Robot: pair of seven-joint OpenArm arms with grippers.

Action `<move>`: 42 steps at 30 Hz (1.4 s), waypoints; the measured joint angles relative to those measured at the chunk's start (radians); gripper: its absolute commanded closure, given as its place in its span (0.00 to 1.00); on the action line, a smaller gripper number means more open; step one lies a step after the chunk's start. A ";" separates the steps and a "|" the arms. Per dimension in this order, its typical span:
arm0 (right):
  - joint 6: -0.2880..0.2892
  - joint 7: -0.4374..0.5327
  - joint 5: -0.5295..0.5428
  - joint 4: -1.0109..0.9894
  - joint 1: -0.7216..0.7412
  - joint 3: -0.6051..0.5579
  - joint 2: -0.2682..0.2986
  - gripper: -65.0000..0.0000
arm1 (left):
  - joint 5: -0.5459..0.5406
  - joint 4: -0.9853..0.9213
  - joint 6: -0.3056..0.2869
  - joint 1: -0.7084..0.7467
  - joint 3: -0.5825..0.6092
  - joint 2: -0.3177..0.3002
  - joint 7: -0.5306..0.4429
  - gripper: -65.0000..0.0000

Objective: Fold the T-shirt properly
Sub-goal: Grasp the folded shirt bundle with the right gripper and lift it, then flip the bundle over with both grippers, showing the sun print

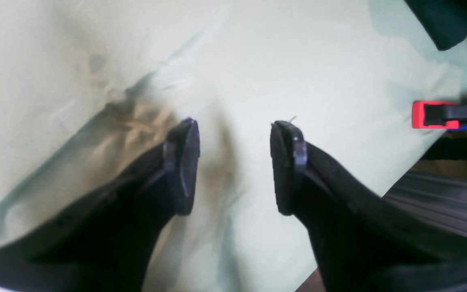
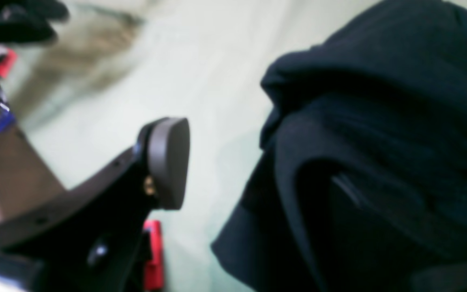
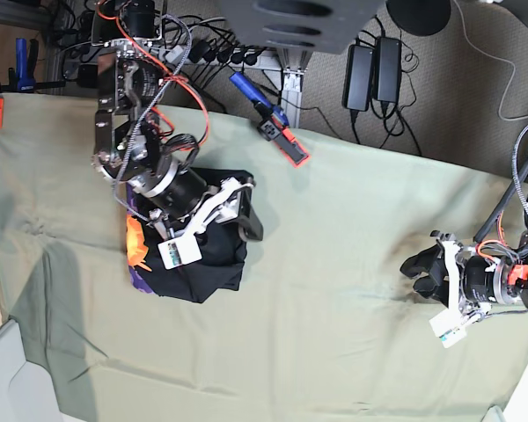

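Now right tool point(image 3: 246, 211) open over bunched T-shirt point(image 3: 202, 259), left tool point(image 1: 233, 166) open, empty.

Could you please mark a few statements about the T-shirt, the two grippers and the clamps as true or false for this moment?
1. The T-shirt lies bunched in a heap on the pale green cloth. True.
2. The left gripper is clamped on the T-shirt. False: its jaws stand apart over bare cloth, holding nothing.
3. The right gripper is over the T-shirt. True.
4. The T-shirt is spread flat across the whole table. False: it is a compact pile near the right arm.
5. A red and black clamp sits at the far edge of the cloth. True.
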 measured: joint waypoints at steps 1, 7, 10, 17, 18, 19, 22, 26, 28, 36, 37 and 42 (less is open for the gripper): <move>0.000 0.000 -0.032 0.000 0.000 -0.008 0.000 0.44 | -0.007 0.000 0.000 0.000 0.000 0.000 0.000 0.51; 0.000 0.000 -0.110 0.013 0.001 -0.075 0.008 0.44 | -0.015 0.000 0.000 0.000 0.000 0.000 0.000 0.51; 0.000 0.006 -0.155 0.018 0.003 -0.131 0.009 0.44 | -0.015 0.000 0.000 0.000 0.000 0.000 0.000 0.51; 0.000 0.067 -0.384 0.060 0.007 -0.276 0.011 0.44 | -0.015 0.000 0.000 0.000 0.000 0.000 0.000 0.51; 0.000 0.066 -0.397 0.059 0.015 -0.296 0.011 0.44 | -0.016 0.000 0.000 0.000 0.000 0.000 0.000 0.51; 0.000 0.067 -0.397 0.059 0.023 -0.316 0.012 0.44 | -0.019 0.000 0.000 0.000 0.000 0.000 0.000 0.51; 0.000 0.069 -0.396 0.060 0.042 -0.372 0.011 0.44 | -0.023 0.000 0.000 0.000 0.000 0.000 -0.007 0.51; 0.000 0.068 -0.396 0.060 0.048 -0.429 0.011 0.44 | -0.024 0.000 0.000 0.000 -0.047 0.000 -0.006 0.51; 0.000 0.068 -0.397 0.061 0.050 -0.433 0.007 0.44 | -0.047 0.000 -0.005 0.000 -0.092 0.000 -0.006 0.51; -0.001 0.085 -0.396 0.099 0.059 -0.316 0.005 1.00 | -0.169 0.000 -0.008 0.000 -0.189 0.000 0.015 0.65; -0.001 0.085 -0.398 0.099 0.068 -0.277 0.005 1.00 | -0.202 0.000 -0.008 0.001 -0.189 0.001 0.027 0.71; 0.000 0.085 -0.395 0.093 0.128 -0.043 0.003 1.00 | -0.279 0.017 -0.009 0.013 -0.179 0.008 0.061 0.87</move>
